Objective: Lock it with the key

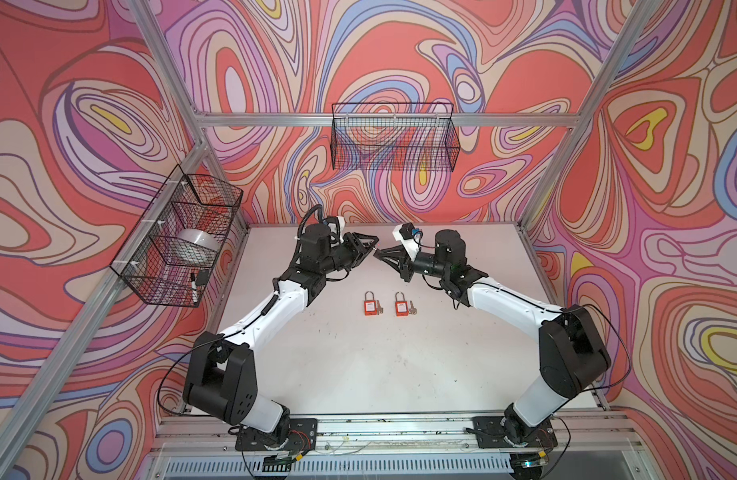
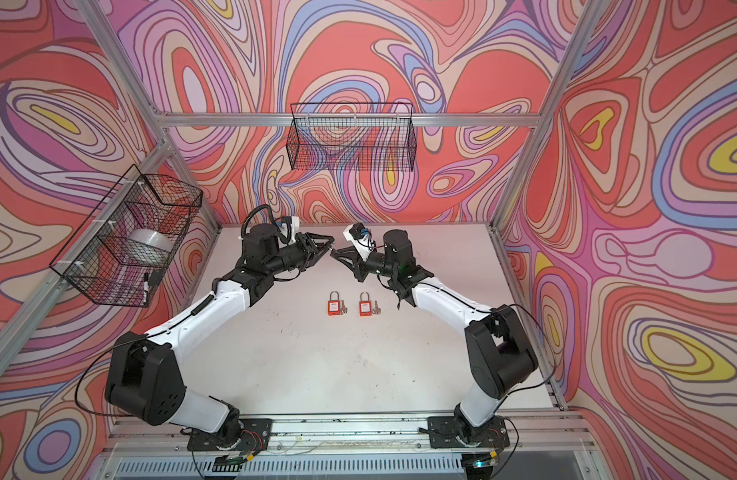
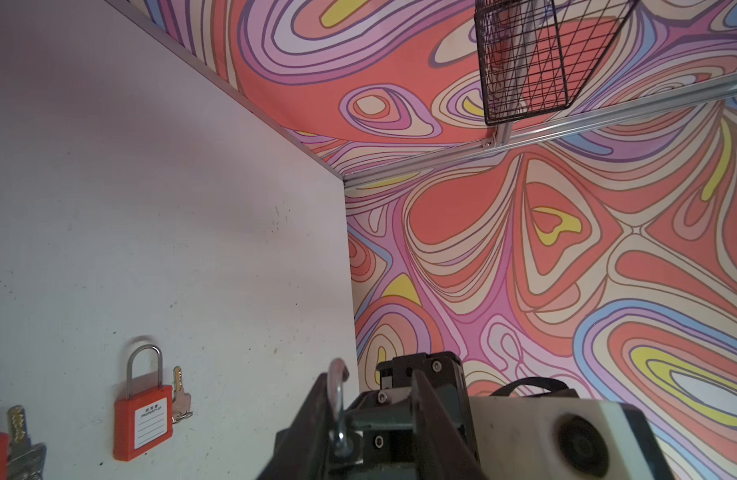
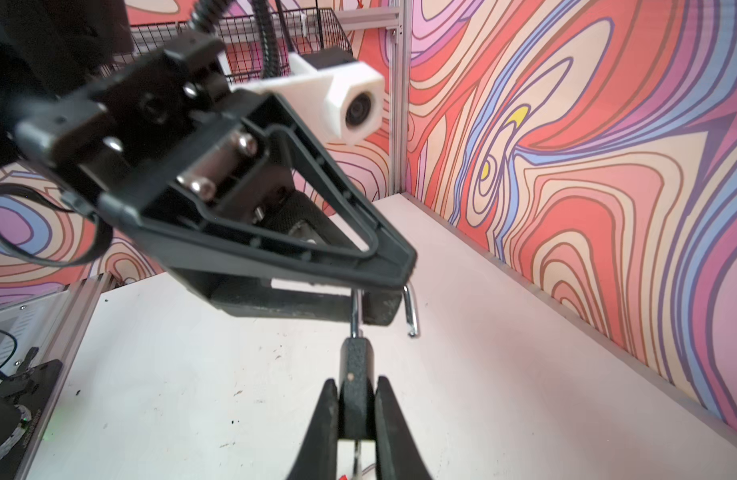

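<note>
Both grippers meet in the air over the back middle of the table (image 1: 358, 374). My right gripper (image 4: 355, 384) is shut on the black body of a padlock (image 4: 355, 357). Its silver shackle (image 4: 409, 307) is open, with one leg hanging free. The shackle reaches up between the fingers of my left gripper (image 4: 395, 286). In the left wrist view the left gripper (image 3: 373, 382) has its jaws apart and the shackle (image 3: 338, 399) rests against one finger. Two orange padlocks (image 1: 369, 306) (image 1: 400, 307) lie shut on the table, each with a key (image 1: 380, 308) (image 1: 412, 308) beside it.
A wire basket (image 1: 179, 232) on the left frame holds a tape roll (image 1: 196, 245) and a marker. Another wire basket (image 1: 393, 137) hangs on the back rail. The orange padlocks lie in front of the grippers, below them.
</note>
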